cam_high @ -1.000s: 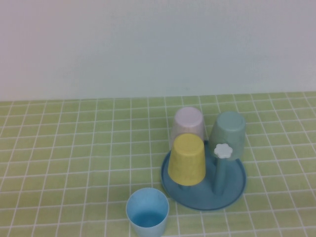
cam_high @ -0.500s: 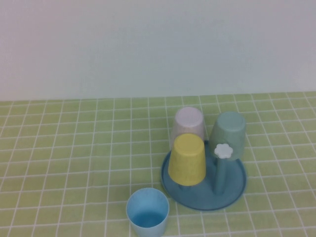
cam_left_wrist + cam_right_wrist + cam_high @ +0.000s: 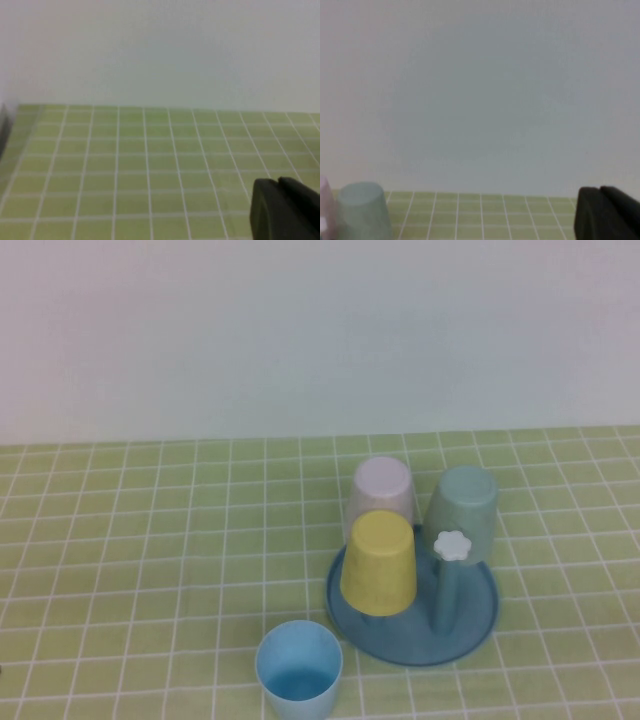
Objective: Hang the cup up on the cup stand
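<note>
The light sky-blue cup [image 3: 298, 671] stands upright, mouth up, near the table's front edge, just left of the cup stand [image 3: 480, 625]. That stand is a round blue tray; a teal peg with a white flower knob [image 3: 452, 545] rises from it. A yellow cup [image 3: 380, 562], a pale pink cup [image 3: 382, 492] and a teal-green cup [image 3: 462, 508] [image 3: 364, 211] sit upside down on it. Neither arm shows in the high view. My left gripper [image 3: 278, 184] is shut, holding nothing, above bare green tiles. My right gripper [image 3: 600, 191] is shut and empty too, to the right of the teal-green cup.
A green tiled cloth [image 3: 150, 540] covers the table, and a plain pale wall [image 3: 300, 330] stands behind it. Nothing but tiles lies left of the sky-blue cup.
</note>
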`<act>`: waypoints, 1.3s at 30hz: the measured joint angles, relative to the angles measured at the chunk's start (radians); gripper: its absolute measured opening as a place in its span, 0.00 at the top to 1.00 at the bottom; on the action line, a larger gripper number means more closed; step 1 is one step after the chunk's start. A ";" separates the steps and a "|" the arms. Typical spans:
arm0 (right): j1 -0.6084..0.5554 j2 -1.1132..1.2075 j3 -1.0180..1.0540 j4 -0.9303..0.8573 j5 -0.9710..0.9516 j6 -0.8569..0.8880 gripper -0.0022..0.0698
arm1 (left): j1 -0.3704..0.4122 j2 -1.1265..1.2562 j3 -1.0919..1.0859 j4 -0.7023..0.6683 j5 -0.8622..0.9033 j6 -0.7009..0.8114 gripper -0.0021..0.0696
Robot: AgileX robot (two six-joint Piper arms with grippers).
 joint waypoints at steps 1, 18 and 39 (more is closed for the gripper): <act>0.000 0.000 -0.004 -0.003 0.031 -0.003 0.97 | 0.000 0.029 -0.023 -0.023 0.047 0.000 0.97; 0.000 0.352 -0.018 0.079 0.281 -0.011 0.97 | 0.000 0.632 -0.385 -0.412 0.600 0.434 0.60; 0.000 0.354 -0.019 0.120 0.161 -0.023 0.97 | -0.372 1.145 -0.698 -0.166 0.604 0.342 0.46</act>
